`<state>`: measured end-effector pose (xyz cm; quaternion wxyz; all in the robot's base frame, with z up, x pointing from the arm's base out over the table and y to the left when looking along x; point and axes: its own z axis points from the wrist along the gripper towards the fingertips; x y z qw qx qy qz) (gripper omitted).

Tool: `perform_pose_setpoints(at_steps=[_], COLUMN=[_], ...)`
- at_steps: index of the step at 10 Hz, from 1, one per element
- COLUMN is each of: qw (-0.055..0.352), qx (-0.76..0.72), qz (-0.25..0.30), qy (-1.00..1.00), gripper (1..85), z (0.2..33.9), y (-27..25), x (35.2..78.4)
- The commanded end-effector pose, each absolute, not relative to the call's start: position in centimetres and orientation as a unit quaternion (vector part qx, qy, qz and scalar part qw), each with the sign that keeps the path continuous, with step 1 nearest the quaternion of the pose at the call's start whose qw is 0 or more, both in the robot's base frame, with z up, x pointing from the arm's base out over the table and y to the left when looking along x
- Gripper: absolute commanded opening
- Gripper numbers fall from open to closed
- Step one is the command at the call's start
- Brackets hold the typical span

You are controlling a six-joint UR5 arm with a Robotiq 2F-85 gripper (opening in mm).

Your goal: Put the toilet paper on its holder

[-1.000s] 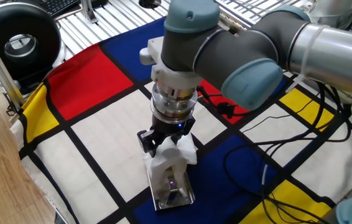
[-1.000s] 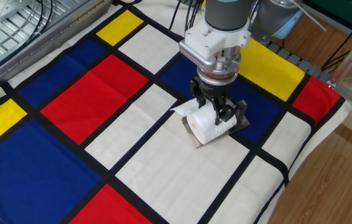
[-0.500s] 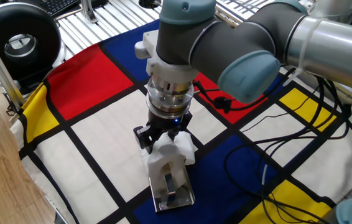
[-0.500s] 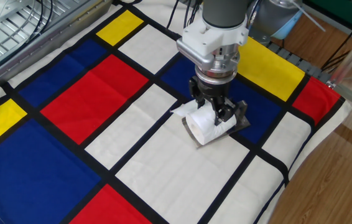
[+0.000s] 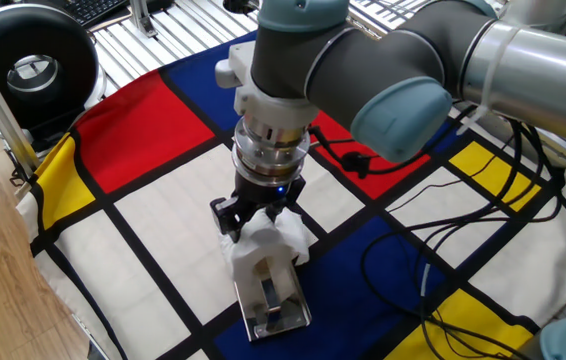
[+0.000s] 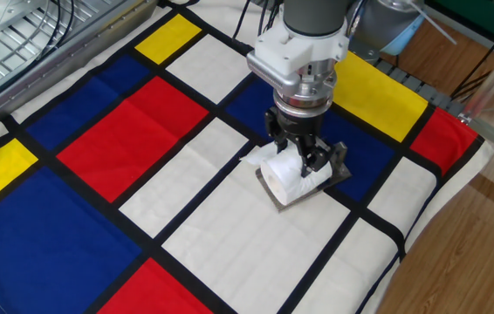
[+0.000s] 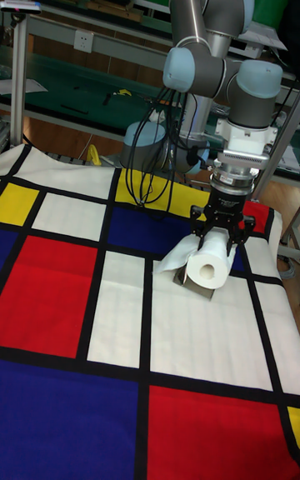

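Compared with a second ago, the arm's wrist and the claw (image 5: 251, 213) are seen shifted slightly toward the left in one fixed view, and the toilet paper (image 5: 263, 252) is carried with them; in the other fixed view the change is barely noticeable.

The claw (image 7: 222, 234) is pointed straight down and its fingers are closed onto the toilet paper (image 7: 208, 266), one finger on each side of the roll's upper part. The roll (image 6: 289, 173) is held low over the holder (image 6: 339, 167), which lies flat on the checked cloth covering the surface (image 6: 221, 235). Whether the roll is touching the plate cannot be told.

The roll is lying on its side, its long axis level with the surface. In the tall fixed view one round end face, with the core hole, is turned toward the camera and slightly left. A loose sheet (image 7: 170, 261) is seen trailing off the roll's left side onto the cloth.

In one fixed view the chrome holder (image 5: 275, 312) is seen extending out from under the roll toward the near cloth edge, its bar arm lying along its length, in line with the roll's axis.
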<state>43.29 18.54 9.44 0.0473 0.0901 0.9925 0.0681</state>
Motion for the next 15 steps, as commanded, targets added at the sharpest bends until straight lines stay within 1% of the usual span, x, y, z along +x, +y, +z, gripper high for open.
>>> perform_pose_setpoints(at_steps=[1, 8, 11, 13, 15], qw=[0.061, 0.07, 0.063, 0.053, 0.053], qx=[0.097, 0.109, 0.105, 0.107, 0.105], qz=[0.081, 0.08, 0.082, 0.087, 0.086], qy=[0.99, 0.988, 0.989, 0.989, 0.989], gripper=[1.3, 1.3, 1.3, 1.3, 1.3], z=[9.9, 10.1, 10.2, 10.8, 10.9], y=[19.3, 21.2, 21.0, 21.4, 21.5], x=[43.9, 46.2, 46.8, 47.2, 47.7])
